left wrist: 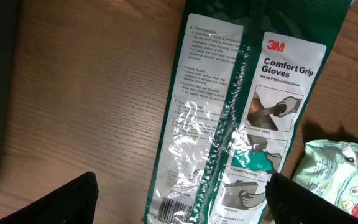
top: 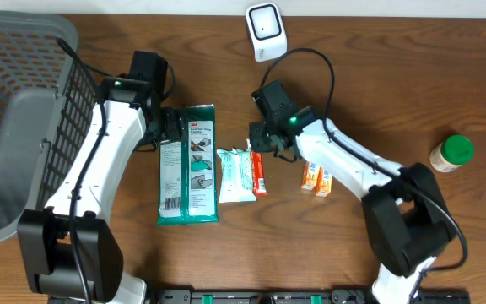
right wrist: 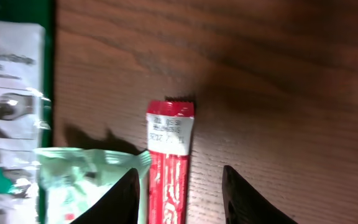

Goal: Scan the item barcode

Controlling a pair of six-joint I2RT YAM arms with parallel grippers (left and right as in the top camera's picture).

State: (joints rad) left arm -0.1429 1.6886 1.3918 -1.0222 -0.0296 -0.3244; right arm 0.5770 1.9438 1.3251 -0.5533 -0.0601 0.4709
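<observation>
One slim red stick packet (top: 259, 173) is the item concerned: it lies flat on the wooden table (top: 369, 84), just beside a pale green pouch (top: 235, 175). The right gripper (right wrist: 180, 186) straddles it, fingers apart on either side and not clamped. Judged light, thin and limp with a slick film skin, it is best pinched gently across its narrow width, leaving the white printed panel clear for the scanner (top: 266, 29). Left gripper (left wrist: 182, 199) hangs spread wide above the glove packet (left wrist: 229, 112), holding nothing.

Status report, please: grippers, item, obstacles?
Left gripper open over gloves pack. Right fingers astride red stick packet, not gripping. Green pouch close beside it.
</observation>
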